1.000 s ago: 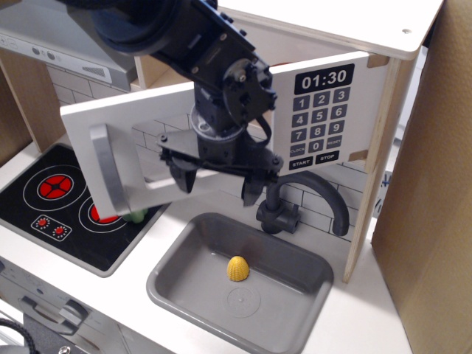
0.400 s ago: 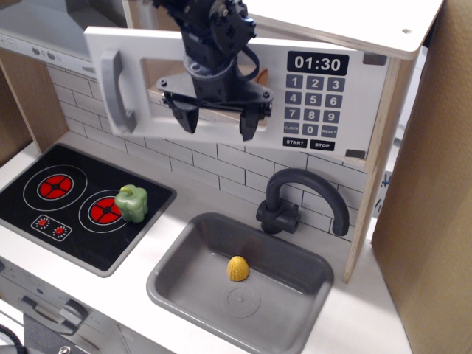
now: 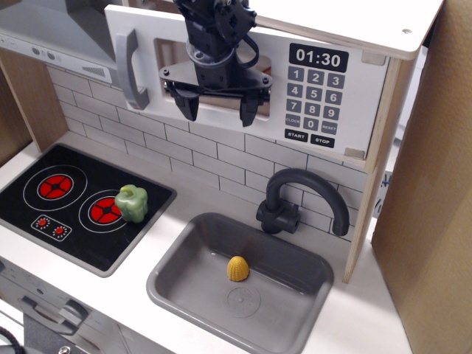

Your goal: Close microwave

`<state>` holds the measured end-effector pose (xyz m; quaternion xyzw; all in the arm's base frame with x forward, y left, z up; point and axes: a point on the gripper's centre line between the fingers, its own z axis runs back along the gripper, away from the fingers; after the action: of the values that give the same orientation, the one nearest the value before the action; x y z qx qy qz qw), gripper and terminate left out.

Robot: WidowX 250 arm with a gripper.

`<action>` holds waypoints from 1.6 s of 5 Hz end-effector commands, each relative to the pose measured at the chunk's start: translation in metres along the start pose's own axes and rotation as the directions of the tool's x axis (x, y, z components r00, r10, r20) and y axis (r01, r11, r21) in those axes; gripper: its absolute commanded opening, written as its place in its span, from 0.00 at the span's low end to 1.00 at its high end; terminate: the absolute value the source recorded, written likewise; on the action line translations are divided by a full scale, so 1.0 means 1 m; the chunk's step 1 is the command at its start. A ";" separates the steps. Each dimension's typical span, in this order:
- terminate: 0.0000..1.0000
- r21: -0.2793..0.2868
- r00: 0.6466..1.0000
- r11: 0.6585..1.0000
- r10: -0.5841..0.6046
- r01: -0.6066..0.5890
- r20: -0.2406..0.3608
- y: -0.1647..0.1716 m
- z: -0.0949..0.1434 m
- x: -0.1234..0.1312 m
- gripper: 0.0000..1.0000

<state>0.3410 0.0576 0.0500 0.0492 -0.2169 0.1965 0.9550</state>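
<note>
The white toy microwave (image 3: 346,110) hangs under the top shelf, with a black keypad (image 3: 316,92) showing 01:30. Its door (image 3: 151,114) with a clear window and grey bar handle (image 3: 133,70) lies nearly flat against the front, almost closed. My black gripper (image 3: 217,110) is open and empty, its two fingers spread and pointing down right in front of the door window, pressing at or very near it. The arm partly hides the window.
A grey sink (image 3: 310,324) below holds a yellow toy corn (image 3: 237,268). A black tap (image 3: 295,199) stands behind it. A green pepper (image 3: 130,203) sits on the black hob (image 3: 29,221) at the left. A grey range hood (image 3: 44,37) is upper left. A cardboard wall (image 3: 431,184) stands at the right.
The door has swung from wide open to nearly shut against the microwave. My gripper moved up and back with it, pushing the door. The pepper came into view.
</note>
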 end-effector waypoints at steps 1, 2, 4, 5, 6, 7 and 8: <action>0.00 -0.003 0.997 0.999 0.039 -0.039 0.059 0.002 0.007 0.026 1.00; 0.00 0.000 0.996 0.998 0.055 -0.056 0.063 0.003 0.005 0.032 1.00; 0.00 0.004 0.994 0.997 0.080 -0.081 0.074 0.003 0.002 0.039 1.00; 0.00 -0.018 0.997 0.999 0.037 -0.036 0.061 0.005 0.012 0.021 1.00; 0.00 -0.049 1.000 0.999 -0.022 0.023 0.022 0.005 0.030 -0.008 1.00; 0.00 -0.096 0.997 0.993 -0.072 0.069 -0.029 0.007 0.049 -0.033 1.00; 0.00 -0.081 0.984 0.993 -0.099 0.087 -0.148 0.008 0.066 -0.051 1.00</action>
<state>0.2651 0.0330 0.0715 0.0094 -0.1308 0.1484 0.9802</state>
